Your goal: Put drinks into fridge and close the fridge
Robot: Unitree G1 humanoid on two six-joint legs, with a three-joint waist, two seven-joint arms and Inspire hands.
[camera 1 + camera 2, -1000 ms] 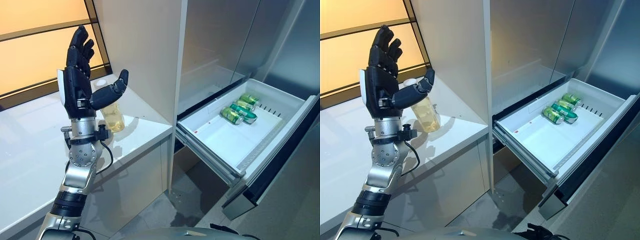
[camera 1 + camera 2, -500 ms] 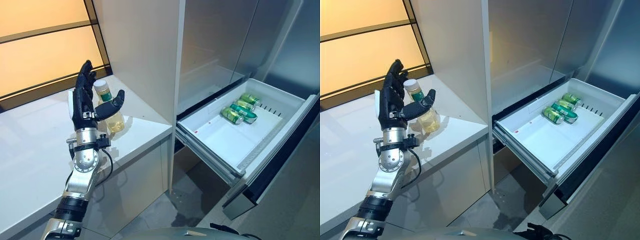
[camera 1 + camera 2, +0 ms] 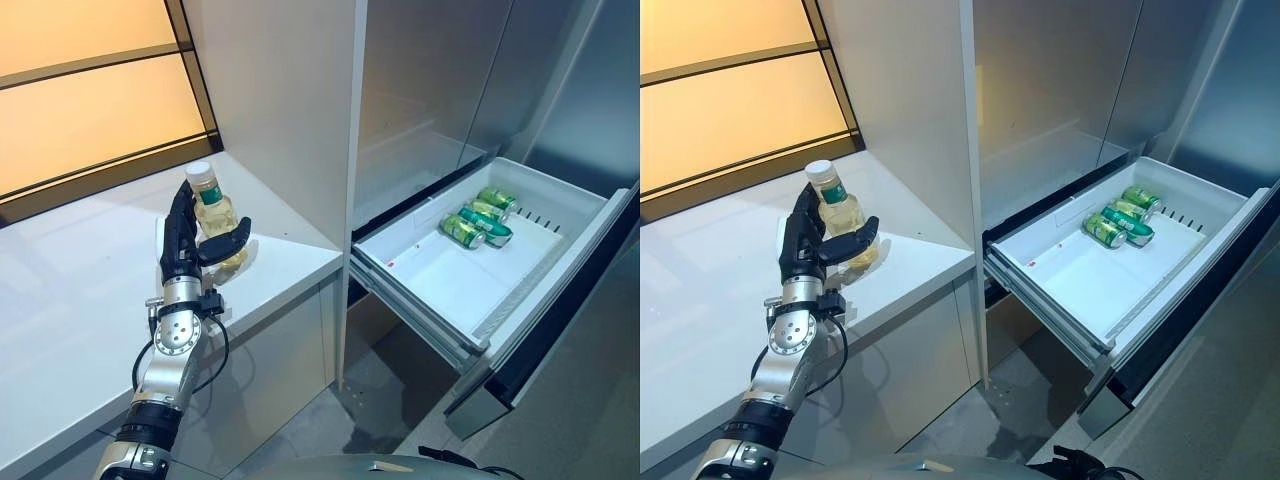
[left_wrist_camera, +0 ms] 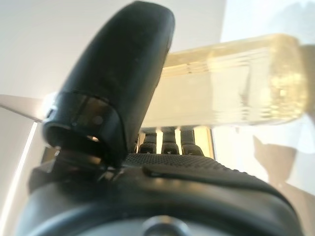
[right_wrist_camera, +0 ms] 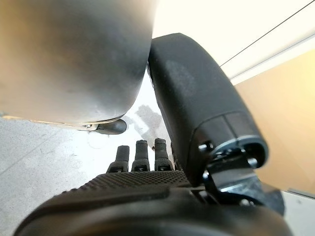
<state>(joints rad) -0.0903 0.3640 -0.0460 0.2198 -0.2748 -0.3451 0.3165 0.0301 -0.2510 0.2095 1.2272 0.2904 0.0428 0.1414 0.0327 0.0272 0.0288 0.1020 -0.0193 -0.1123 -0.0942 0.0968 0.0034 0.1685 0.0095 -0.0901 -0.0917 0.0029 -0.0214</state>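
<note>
Three cans (image 3: 478,218) already lie in the open drawer (image 3: 430,280). Your left hand (image 3: 185,240) brackets the bottle (image 3: 215,215) on the desk (image 3: 60,290), fingers straight, not yet gripping. Loading and closing remain.

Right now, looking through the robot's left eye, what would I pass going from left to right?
White counter → left hand → yellow drink bottle → tall cabinet panel → open fridge drawer → green cans.
</note>
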